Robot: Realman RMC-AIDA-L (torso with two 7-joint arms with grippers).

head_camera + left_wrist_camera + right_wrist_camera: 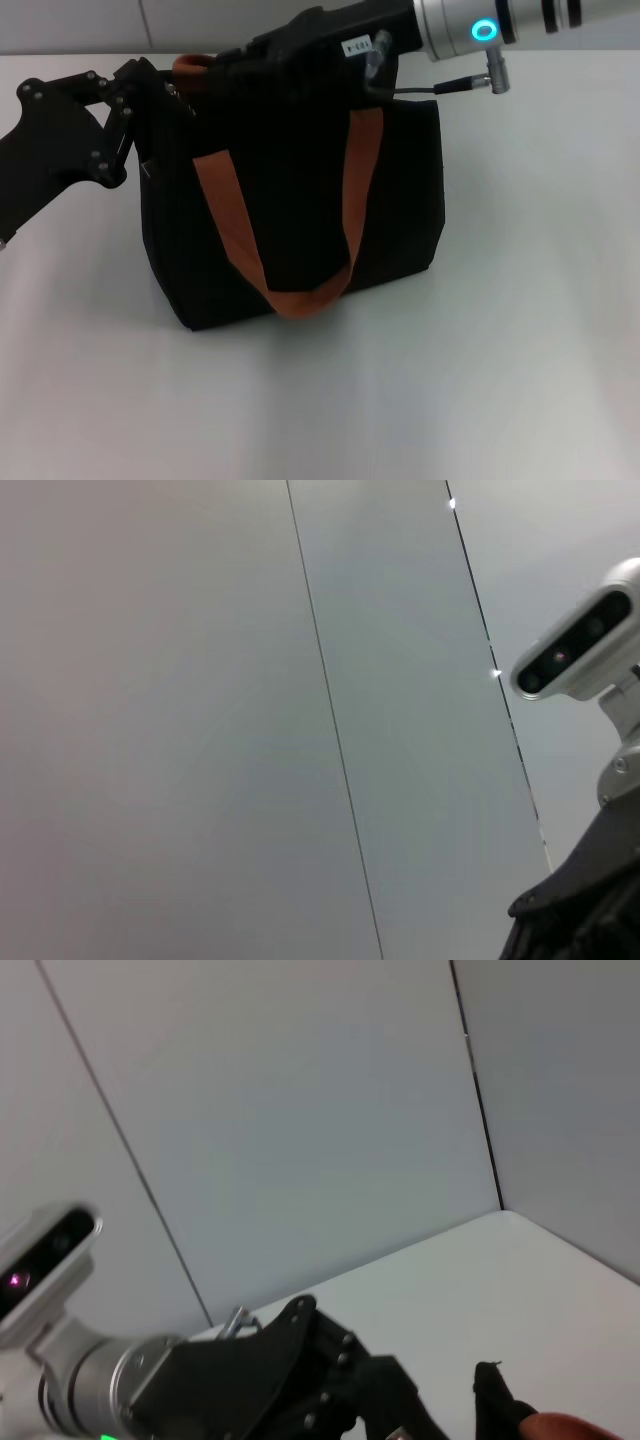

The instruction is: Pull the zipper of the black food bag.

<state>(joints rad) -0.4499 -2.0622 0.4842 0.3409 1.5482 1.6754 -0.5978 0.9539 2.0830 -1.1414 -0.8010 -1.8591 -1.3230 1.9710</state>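
We see the black food bag [290,200] standing upright on the white table [520,350], its orange strap [285,240] hanging down the near face. The left gripper [150,85] is at the bag's top left corner, and it is nearly closed. The right gripper [250,55] reaches in from the far right over the top edge; its fingers merge with the black fabric, so we cannot tell whether it is wide or narrow. The zipper is hidden from us.
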